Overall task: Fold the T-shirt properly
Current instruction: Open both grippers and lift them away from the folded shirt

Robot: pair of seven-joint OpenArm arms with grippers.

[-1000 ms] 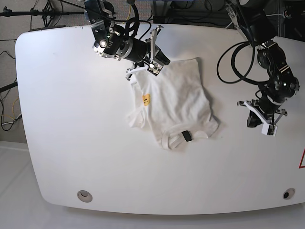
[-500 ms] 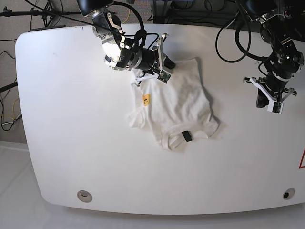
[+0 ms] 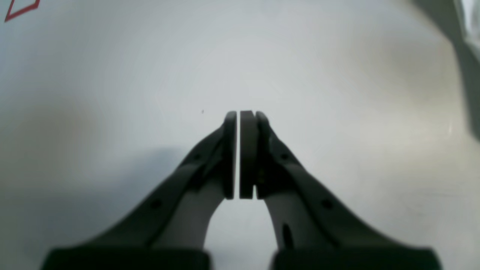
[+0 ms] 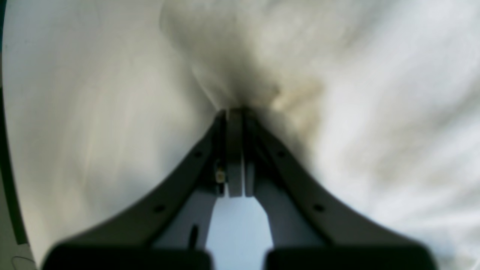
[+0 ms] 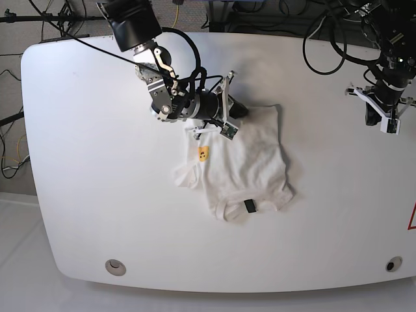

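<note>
The T-shirt [image 5: 244, 162] lies crumpled on the white bench [image 5: 97, 195], roughly at its middle, with the collar and dark neck tag [image 5: 249, 205] at the edge nearest the camera and a small yellow patch [image 5: 203, 153] showing on the left fold. The right gripper [image 5: 229, 125] sits at the shirt's far edge, its fingers [image 4: 234, 150] pressed together and pinching a bunch of the white cloth, which puckers into a dark crease just at their tips. The left gripper [image 5: 383, 120] is well apart from the shirt, over bare bench off to the shirt's right in the base view. Its fingers [image 3: 247, 153] are pressed together on nothing, with only a hairline slit between the pads.
</note>
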